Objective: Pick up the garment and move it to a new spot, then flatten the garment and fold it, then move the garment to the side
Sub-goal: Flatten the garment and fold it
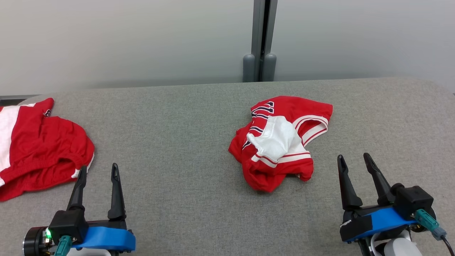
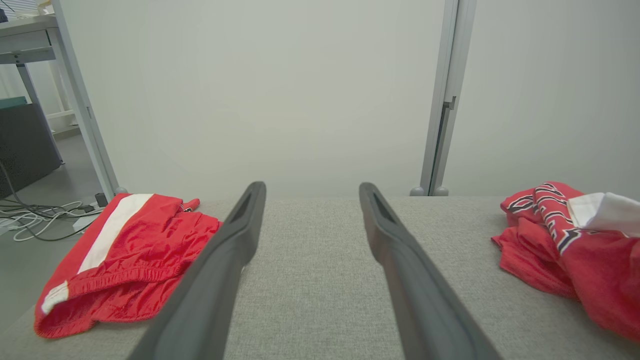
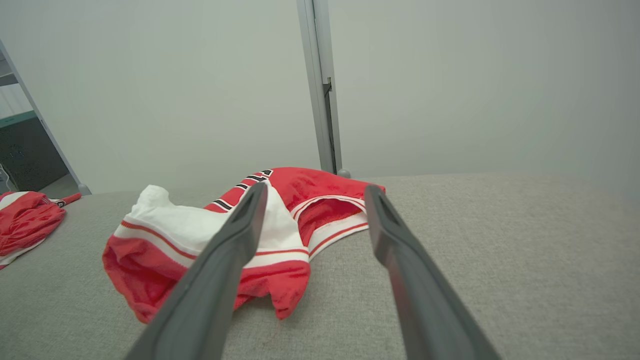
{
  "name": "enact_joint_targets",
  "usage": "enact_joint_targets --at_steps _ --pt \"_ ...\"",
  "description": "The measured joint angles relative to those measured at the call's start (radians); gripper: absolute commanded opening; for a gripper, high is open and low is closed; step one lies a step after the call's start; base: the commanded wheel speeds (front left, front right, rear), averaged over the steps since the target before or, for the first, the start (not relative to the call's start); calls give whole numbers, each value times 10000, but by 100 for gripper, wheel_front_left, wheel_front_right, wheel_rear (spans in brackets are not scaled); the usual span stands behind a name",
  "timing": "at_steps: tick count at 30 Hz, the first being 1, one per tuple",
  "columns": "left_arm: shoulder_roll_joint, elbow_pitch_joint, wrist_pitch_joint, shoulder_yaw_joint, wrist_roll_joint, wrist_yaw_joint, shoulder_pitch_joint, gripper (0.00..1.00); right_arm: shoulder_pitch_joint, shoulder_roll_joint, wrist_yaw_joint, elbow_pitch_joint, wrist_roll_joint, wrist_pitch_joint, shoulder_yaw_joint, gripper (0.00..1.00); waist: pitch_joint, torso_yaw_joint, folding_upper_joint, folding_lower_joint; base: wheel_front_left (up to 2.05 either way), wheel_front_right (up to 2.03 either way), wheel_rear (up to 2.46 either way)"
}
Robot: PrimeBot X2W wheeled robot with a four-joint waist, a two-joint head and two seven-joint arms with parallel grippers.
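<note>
A crumpled red garment [image 1: 280,142] with white trim and dark striped lettering lies bunched on the grey table, right of centre. It also appears at the right edge of the left wrist view [image 2: 565,240] and ahead-left in the right wrist view [image 3: 240,235]. My right gripper [image 1: 353,160] stands open near the front right, just right of the garment and apart from it. My left gripper [image 1: 98,171] is open at the front left with nothing between its fingers.
A second red garment with a white stripe [image 1: 39,145] lies at the table's left edge, close to my left gripper, and shows in the left wrist view [image 2: 125,255]. A grey partition post [image 1: 261,42] stands behind the grey table [image 1: 177,142]. Cables lie on the floor [image 2: 40,220] at left.
</note>
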Motion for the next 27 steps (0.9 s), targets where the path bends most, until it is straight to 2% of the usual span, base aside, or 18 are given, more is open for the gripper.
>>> enact_joint_targets --at_steps 12,19,27 --pt "-77 67 0 151 130 -92 -9 100 -46 -2 0 44 -2 0 12 100 45 -10 0 0 0 0 0" --pt "-146 82 0 155 236 -178 -114 100 -834 -4 0 132 -395 0 261 100 145 44 0 0 0 0 0" --pt "-282 155 0 21 320 -316 -441 100 -1837 -324 0 1344 -546 0 522 100 422 373 0 0 0 0 0"
